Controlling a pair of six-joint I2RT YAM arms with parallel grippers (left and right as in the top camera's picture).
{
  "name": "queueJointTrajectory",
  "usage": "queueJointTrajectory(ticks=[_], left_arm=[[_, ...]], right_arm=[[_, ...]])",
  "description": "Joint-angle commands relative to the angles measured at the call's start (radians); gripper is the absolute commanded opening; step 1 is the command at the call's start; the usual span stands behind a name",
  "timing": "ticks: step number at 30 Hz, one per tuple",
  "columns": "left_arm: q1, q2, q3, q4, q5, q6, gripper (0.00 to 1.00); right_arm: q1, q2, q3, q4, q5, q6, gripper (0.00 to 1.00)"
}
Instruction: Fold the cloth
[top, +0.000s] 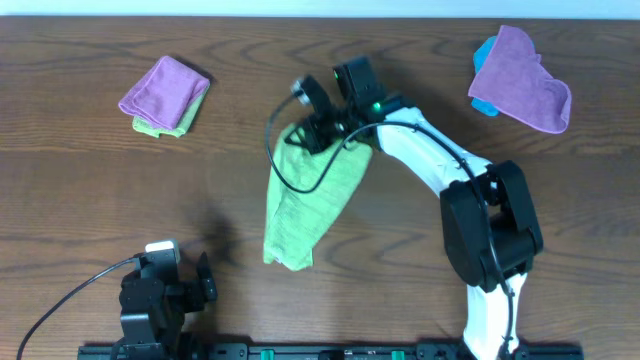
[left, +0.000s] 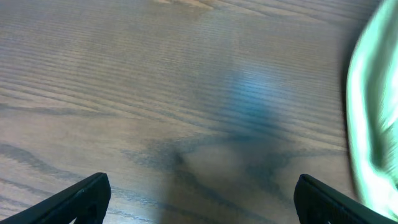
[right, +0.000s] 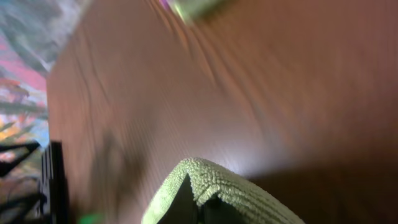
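R gripper pinches 1 cloth corner; L gripper wide open, empty; 2 purple cloths.

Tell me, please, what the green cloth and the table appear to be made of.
The cloth: soft microfibre, it seems, matte; a looped, nubbly pile shows. The table: dark brown wood or wood-look laminate, lightly glossy; grain lines and soft reflections.

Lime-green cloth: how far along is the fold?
Done: the right arm's fingers are shut on one end of the lime-green microfibre cloth. In hand: that end is raised, the rest trailing crumpled on the wooden table. Left: no flat fold shows yet; the left arm's fingers sit open, apart from the cloth.
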Motion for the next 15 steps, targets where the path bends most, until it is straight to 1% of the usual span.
queueJointTrajectory(ticks=[1, 7, 15], left_arm=[[-0.005, -0.006, -0.028, -0.015, -0.007, -0.008, 0.95], [-0.005, -0.006, -0.028, -0.015, -0.008, -0.008, 0.96], [-0.005, -0.006, -0.028, -0.015, -0.007, -0.008, 0.95]], right_arm=[[0.020, -0.045, 0.075, 0.026, 0.010, 0.040, 0.01], [0.037, -0.045, 0.116, 0.085, 0.066, 0.051, 0.01], [0.032, -0.045, 0.161, 0.091, 0.087, 0.059, 0.01]])
